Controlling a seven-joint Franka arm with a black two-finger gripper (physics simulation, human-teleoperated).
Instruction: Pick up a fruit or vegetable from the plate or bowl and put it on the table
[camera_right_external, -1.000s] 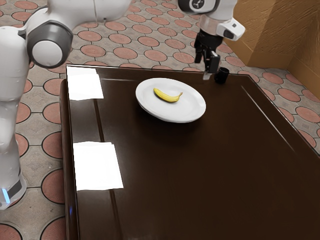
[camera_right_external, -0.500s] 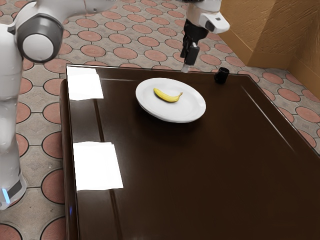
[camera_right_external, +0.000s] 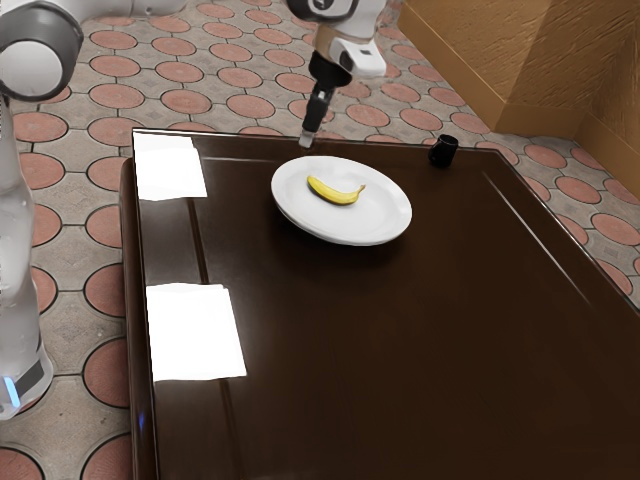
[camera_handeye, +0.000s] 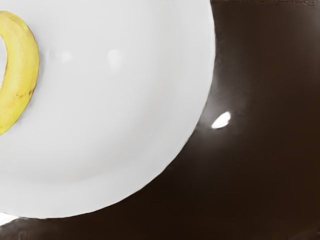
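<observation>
Our banana lies on the white plate, and our gripper is near it, above the plate's far side; whether it is spread or closed we cannot tell. Grasping, lifting and setting the fruit on the tabletop are all left to do.

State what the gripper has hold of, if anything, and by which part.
Nothing is held. The gripper hangs empty near the plate, and the banana lies on that plate, clear of its grasp.
</observation>
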